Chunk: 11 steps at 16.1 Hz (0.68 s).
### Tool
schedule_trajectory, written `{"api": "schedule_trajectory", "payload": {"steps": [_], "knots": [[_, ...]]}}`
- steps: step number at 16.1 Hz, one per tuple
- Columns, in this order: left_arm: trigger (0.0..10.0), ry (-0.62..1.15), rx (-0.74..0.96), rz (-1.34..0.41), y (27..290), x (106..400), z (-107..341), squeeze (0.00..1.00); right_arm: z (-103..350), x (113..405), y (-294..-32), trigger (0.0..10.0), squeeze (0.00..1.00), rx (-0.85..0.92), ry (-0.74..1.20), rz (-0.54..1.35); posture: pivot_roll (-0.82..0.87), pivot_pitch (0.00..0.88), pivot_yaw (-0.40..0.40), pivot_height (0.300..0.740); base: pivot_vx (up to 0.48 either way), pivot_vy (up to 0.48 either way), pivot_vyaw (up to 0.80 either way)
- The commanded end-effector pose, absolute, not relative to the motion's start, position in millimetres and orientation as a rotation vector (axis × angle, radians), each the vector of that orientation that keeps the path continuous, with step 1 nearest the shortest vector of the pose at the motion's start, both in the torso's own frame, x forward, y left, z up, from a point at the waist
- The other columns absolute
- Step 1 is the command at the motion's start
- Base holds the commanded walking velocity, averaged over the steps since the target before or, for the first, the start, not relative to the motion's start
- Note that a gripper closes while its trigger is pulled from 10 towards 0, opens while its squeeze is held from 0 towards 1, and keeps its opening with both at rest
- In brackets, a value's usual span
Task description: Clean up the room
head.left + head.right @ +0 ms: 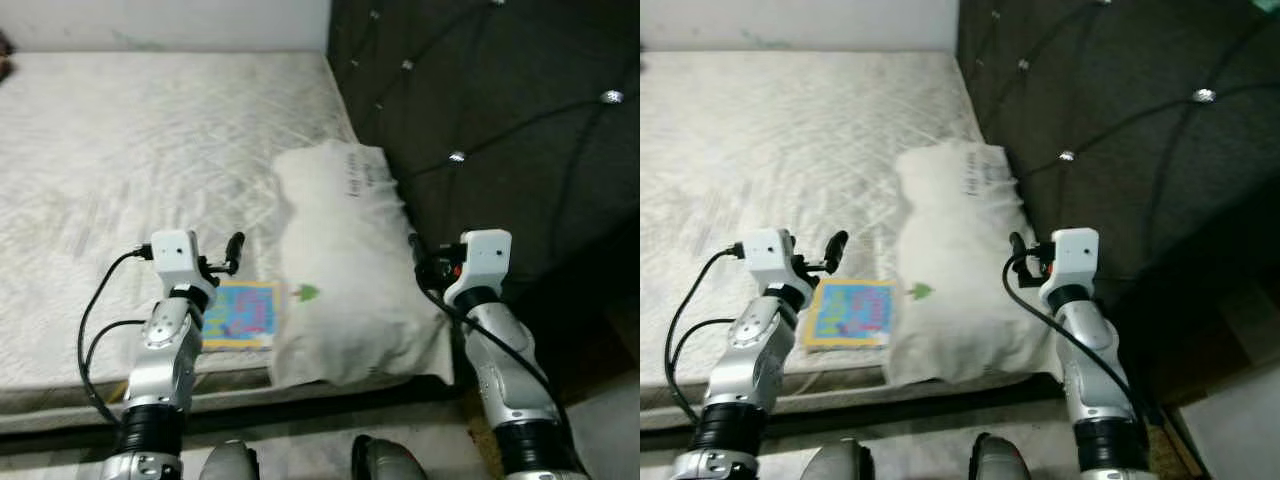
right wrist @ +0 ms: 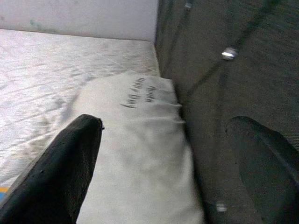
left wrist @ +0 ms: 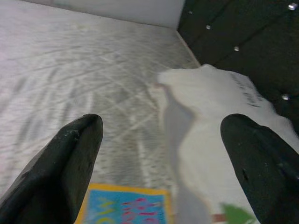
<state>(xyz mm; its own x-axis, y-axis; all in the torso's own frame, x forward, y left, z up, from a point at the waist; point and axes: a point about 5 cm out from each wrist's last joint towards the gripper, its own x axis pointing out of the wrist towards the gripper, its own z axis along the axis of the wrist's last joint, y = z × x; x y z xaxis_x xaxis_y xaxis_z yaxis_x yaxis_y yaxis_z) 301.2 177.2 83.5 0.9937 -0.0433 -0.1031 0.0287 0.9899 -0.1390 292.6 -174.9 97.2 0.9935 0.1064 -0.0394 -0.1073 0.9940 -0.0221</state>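
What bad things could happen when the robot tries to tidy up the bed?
1. The colourful book lies near the mattress edge, partly tucked beside the white pillow. Pulling the pillow might nudge it off.
2. The right gripper is open between the pillow and the dark padded headboard, so one finger could scrape the headboard.
3. The left gripper, also open, hangs above the book and could snag the pillow instead.

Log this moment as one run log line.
left gripper: open above book | right gripper: open beside pillow | mattress
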Motion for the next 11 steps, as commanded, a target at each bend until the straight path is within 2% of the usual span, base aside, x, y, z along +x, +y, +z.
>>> {"api": "schedule_trajectory", "payload": {"steps": [1,4,7,11], "knots": [[10.0,0.108,-0.134,-0.034,180.7,300.9,83.4,0.00,95.1,291.2,-173.9,10.0,0.00,-0.023,0.042,0.106,-0.01,0.099,-0.048,0.740,0.000,0.480,0.00],[10.0,0.108,-0.139,-0.033,180.1,301.9,83.7,0.00,94.7,291.2,-174.7,10.0,0.00,-0.025,0.046,0.106,-0.01,0.100,-0.049,0.740,0.000,0.480,0.00],[10.0,0.105,-0.144,-0.033,179.5,301.9,84.0,0.00,94.7,291.0,-175.3,10.0,0.00,-0.029,0.047,0.105,-0.02,0.101,-0.051,0.740,0.000,0.480,-0.49],[10.0,0.108,-0.152,-0.028,179.5,301.1,82.6,0.00,94.6,291.4,-175.6,10.0,0.00,-0.036,0.049,0.106,-0.02,0.104,-0.056,0.740,0.000,0.480,0.00]]}}
